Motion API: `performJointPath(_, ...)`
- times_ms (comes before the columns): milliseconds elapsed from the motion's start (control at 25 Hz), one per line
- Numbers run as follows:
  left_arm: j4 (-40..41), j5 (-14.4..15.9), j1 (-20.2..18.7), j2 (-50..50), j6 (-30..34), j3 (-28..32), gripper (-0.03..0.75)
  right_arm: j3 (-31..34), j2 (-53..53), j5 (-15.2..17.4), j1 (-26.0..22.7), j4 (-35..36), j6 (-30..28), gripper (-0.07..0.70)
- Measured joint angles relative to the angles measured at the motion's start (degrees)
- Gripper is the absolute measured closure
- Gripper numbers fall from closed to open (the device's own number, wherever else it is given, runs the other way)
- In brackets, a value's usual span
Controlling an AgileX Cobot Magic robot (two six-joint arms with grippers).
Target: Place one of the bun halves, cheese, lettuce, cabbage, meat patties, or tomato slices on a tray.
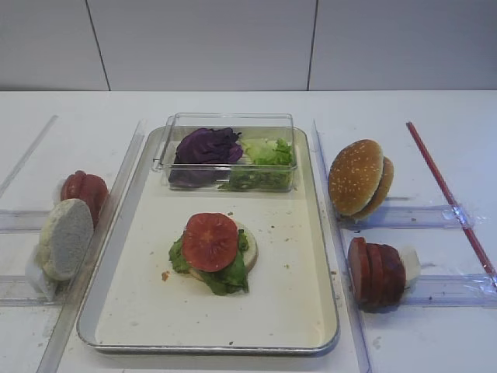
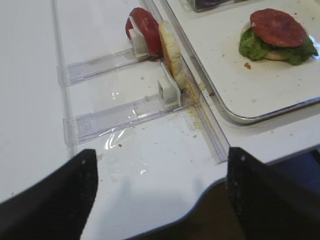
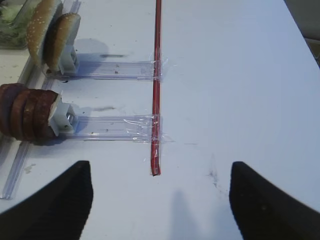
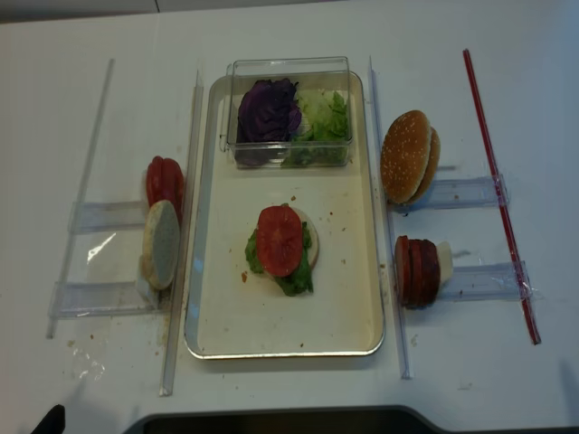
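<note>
The cream tray (image 1: 210,347) holds a stack: a pale bun half (image 1: 250,247), lettuce (image 1: 229,278) and a tomato slice (image 1: 210,241) on top. Purple cabbage (image 1: 206,145) and more lettuce (image 1: 268,151) lie in a clear box. Left of the tray stand tomato slices (image 1: 84,192) and a pale bun half (image 1: 65,237). On its right stand sesame bun halves (image 1: 357,177) and meat patties (image 1: 376,272). No cheese shows. My right gripper (image 3: 160,172) is open over bare table. My left gripper (image 2: 162,155) is open over the table's front edge. Both are empty.
The clear plastic box (image 1: 229,183) sits at the tray's far end. Clear plastic rails (image 1: 423,216) hold the upright food on both sides. A red strip (image 3: 157,85) is taped down at the right, ending between my right fingers. Crumbs dot the tray and table.
</note>
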Motion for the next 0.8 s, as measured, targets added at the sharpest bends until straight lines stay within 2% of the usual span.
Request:
performJointPath(160, 0.0, 0.0, 2.9, 0.0, 0.0, 0.0, 0.223, 0.0, 0.0, 0.0, 0.0, 0.0, 0.0, 0.057)
performJointPath(400, 0.0, 0.0, 10.6, 0.0, 0.0, 0.0, 0.223, 0.0, 0.0, 0.0, 0.0, 0.0, 0.0, 0.057)
performJointPath(800, -0.1, 0.1, 11.2, 0.0, 0.0, 0.0, 0.223, 0.0, 0.0, 0.0, 0.0, 0.0, 0.0, 0.057)
